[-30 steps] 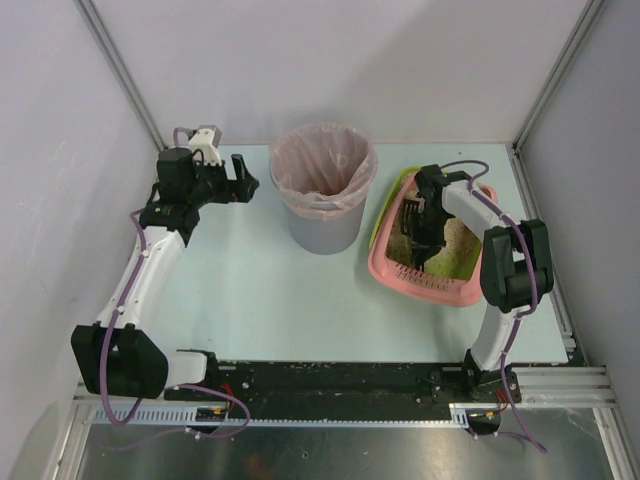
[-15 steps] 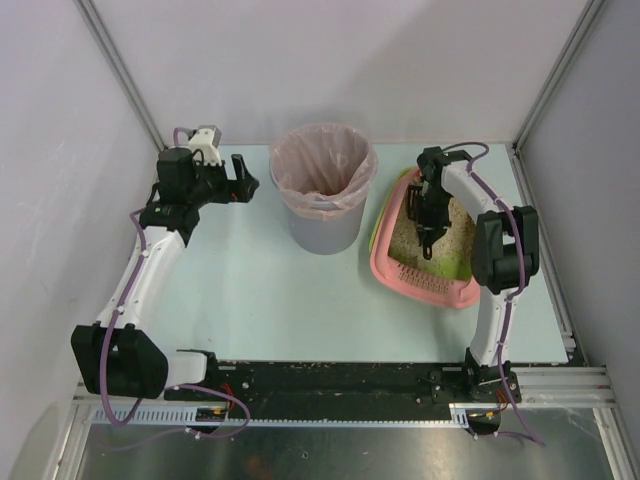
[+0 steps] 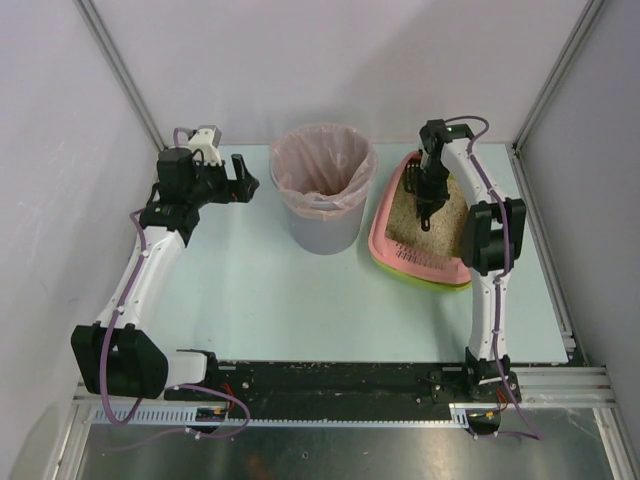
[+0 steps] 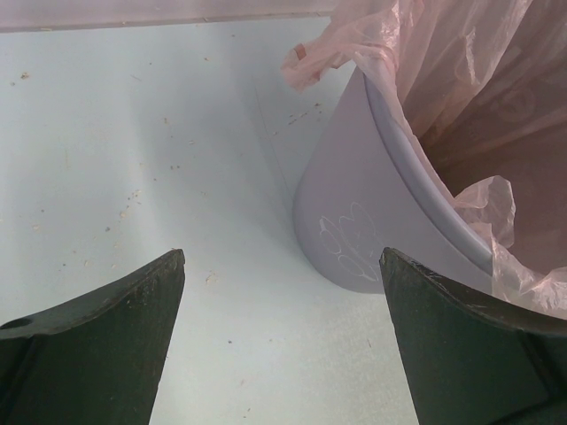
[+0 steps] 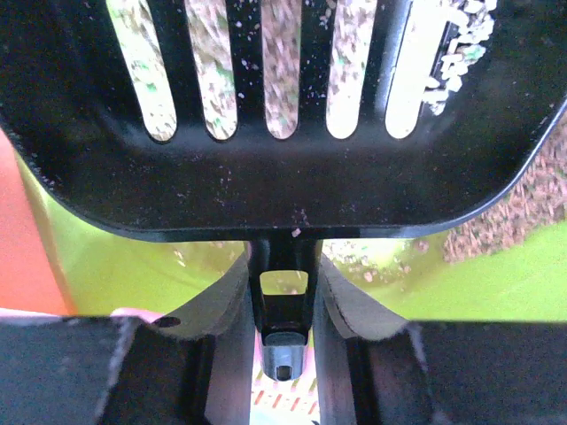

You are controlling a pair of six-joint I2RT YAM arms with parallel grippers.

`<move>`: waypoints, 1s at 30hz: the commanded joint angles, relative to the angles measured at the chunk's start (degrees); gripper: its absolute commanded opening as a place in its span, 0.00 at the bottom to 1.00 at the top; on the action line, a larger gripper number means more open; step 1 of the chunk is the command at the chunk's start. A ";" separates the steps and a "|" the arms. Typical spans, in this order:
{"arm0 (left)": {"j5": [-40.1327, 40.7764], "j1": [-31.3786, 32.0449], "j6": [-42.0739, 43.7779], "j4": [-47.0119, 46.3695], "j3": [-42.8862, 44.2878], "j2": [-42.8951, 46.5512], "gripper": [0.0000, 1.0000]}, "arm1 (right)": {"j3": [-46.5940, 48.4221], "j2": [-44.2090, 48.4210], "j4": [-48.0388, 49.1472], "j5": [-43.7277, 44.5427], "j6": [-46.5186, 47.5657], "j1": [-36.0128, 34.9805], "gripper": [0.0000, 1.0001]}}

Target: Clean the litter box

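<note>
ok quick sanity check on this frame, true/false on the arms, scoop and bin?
1. The right gripper is shut on the scoop handle. True.
2. The left gripper grips the bin rim. False: its jaws are open and empty, beside the bin and not touching it.
3. The scoop is over the bin. False: it is over the litter box.
4. The bin is lined with a pink bag. True.
</note>
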State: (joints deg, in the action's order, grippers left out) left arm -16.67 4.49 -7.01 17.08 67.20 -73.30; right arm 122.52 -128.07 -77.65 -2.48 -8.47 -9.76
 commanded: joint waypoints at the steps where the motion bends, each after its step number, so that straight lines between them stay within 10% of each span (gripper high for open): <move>1: 0.05 0.43 1.29 -1.53 -0.58 2.37 0.96 | 8.42 -3.84 -7.51 -1.56 -0.23 -0.26 0.00; 30: -0.47 1.13 0.06 -1.61 -1.98 2.46 0.96 | -28.46 22.60 -3.93 0.11 -7.96 -0.70 0.00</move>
State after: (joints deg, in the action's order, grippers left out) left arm -16.71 5.06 -7.09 17.04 65.73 -73.06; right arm 98.89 -110.04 -74.43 -1.45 -14.09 -10.83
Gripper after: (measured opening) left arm 0.956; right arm 0.304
